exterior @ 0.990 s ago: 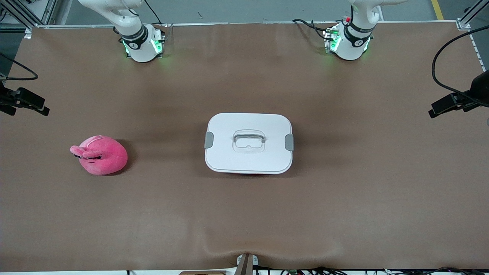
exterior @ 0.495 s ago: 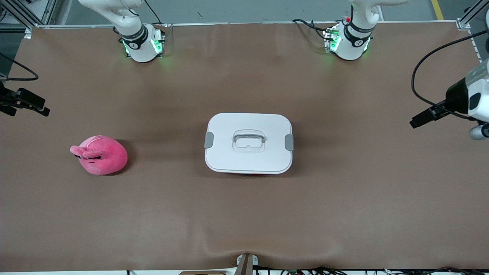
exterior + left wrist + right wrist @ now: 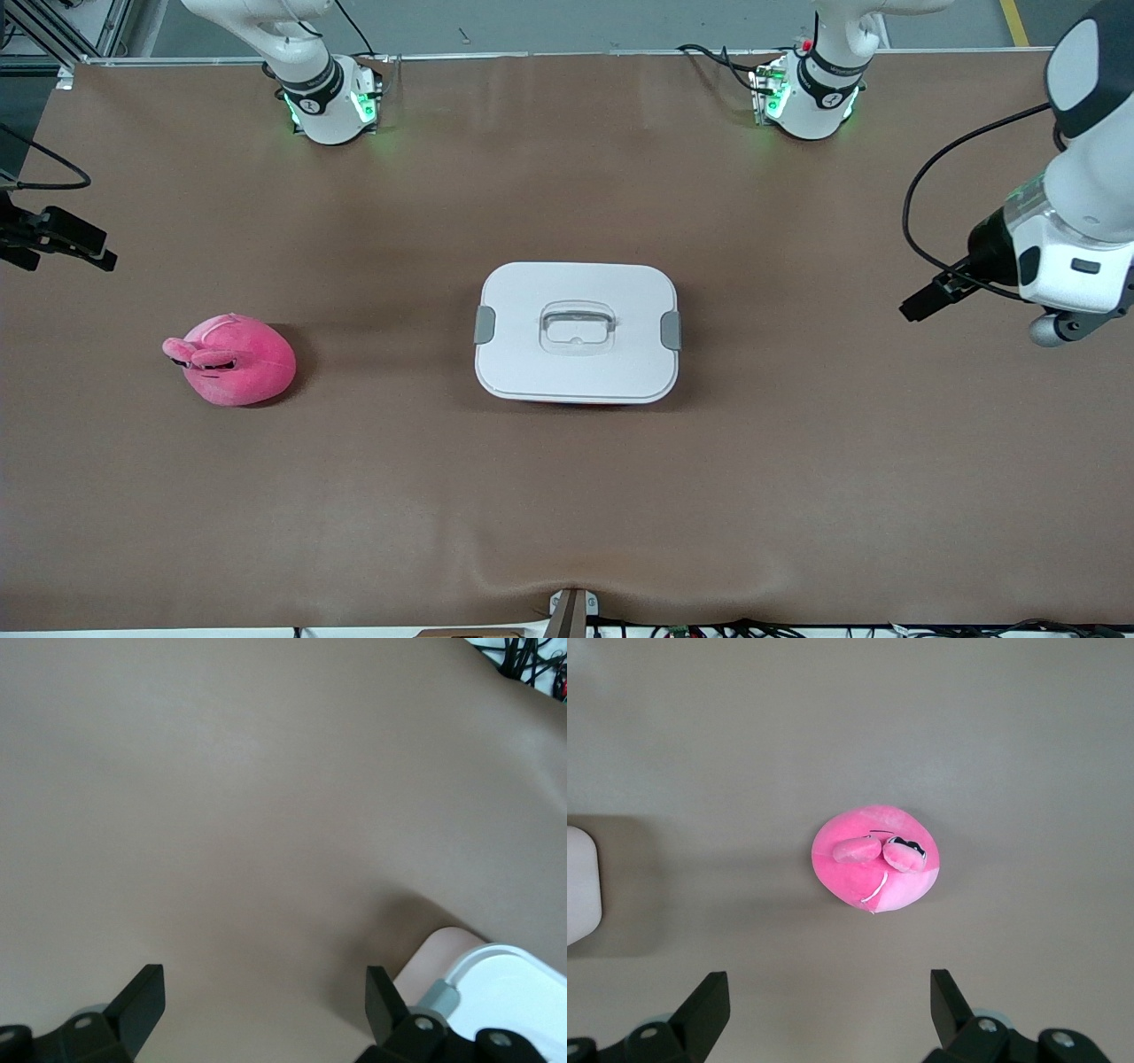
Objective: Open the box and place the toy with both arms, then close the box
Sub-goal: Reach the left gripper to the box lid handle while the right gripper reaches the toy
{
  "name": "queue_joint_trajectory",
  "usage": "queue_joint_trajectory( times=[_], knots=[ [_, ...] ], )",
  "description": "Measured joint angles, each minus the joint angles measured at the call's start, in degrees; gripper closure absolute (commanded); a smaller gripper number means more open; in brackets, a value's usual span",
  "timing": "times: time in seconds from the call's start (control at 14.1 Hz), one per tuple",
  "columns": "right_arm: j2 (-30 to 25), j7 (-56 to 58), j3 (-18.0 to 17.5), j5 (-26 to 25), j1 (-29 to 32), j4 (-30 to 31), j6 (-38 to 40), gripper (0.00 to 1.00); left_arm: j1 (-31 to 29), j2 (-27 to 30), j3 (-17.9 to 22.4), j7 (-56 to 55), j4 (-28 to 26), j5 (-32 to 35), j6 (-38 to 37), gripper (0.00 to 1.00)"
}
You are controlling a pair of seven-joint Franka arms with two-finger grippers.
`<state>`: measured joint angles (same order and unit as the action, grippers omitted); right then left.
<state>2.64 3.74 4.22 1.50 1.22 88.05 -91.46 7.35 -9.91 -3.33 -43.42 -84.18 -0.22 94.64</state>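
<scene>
The box (image 3: 576, 332) sits mid-table with its white lid on, a grey clip (image 3: 485, 324) at each short end and a clear handle (image 3: 578, 326) in the middle. The pink plush toy (image 3: 232, 359) lies beside it, toward the right arm's end. My left gripper (image 3: 263, 1001) hangs open and empty over bare table at the left arm's end; one box corner (image 3: 505, 992) shows in its wrist view. My right gripper (image 3: 828, 1001) is open and empty, high over the table, with the toy (image 3: 875, 858) in its wrist view, apart from the fingers.
A brown cover (image 3: 567, 496) spans the whole table and bulges slightly at the edge nearest the front camera, by a small clamp (image 3: 571, 611). The left arm's white hand (image 3: 1072, 257) trails a black cable. Both arm bases (image 3: 328, 102) stand along the table's back edge.
The left arm's hand has swung in over the table from the left arm's end, coming closer to the box. The right arm, box and toy have not moved.
</scene>
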Motion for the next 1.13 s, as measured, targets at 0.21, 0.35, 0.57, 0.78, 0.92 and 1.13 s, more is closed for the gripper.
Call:
queue_joint_trajectory(
  times=[0.21,0.35,0.57,0.78,0.92,1.13],
  knots=[
    [0.11,0.0,0.0,0.0,-0.01,0.0,-0.01,0.0,2.6,-1.35,-0.1,-7.6,0.01,0.0,0.9,0.0],
    [0.11,0.0,0.0,0.0,-0.01,0.0,-0.02,0.0,4.21,-2.16,-0.13,-11.73,0.04,0.0,2.22,0.0],
    [0.11,0.0,0.0,0.0,-0.01,-0.02,-0.02,0.0,6.6,-2.78,-0.19,-17.54,0.11,-0.05,3.45,0.0],
    [0.27,0.0,0.0,0.0,-0.01,-0.02,-0.06,0.0,9.03,-3.66,-0.24,-23.87,0.12,-0.07,5.25,0.0],
    [0.83,0.0,0.0,0.0,-0.01,-0.02,-1.85,0.0,10.79,-4.51,-0.27,-28.35,0.13,-0.38,6.76,0.0],
    [2.83,0.0,0.03,0.0,-0.01,0.01,-5.36,0.0,12.36,-5.68,-0.29,-33.64,0.15,-2.55,7.76,0.0]
  ],
)
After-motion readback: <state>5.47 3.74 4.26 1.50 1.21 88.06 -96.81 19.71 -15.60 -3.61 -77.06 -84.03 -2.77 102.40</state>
